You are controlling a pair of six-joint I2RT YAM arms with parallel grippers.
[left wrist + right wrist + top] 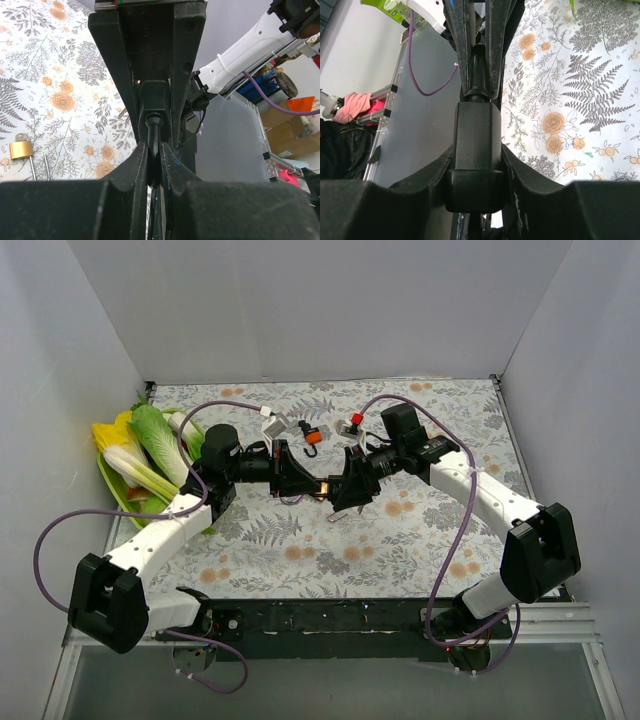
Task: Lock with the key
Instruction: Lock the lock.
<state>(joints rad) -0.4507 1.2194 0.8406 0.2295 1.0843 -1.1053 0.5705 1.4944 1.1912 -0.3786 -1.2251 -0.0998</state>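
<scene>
My two grippers meet above the middle of the table. My left gripper [303, 483] is shut on a thin black key [154, 142], which points into the lock ahead of it. My right gripper [340, 488] is shut on a black block-shaped lock [477, 145], also seen in the left wrist view [154, 97]. The key's stem [479, 75] sits at the lock's face, between the left fingers. How deep the key sits is hidden. A small brass padlock [20, 149] lies on the floral cloth below, and shows as an orange spot between the grippers [322, 488].
A green tray of leafy vegetables [140, 455] lies at the left edge. An orange-capped hook [312, 435] lies behind the grippers. White walls enclose the floral cloth [400, 530].
</scene>
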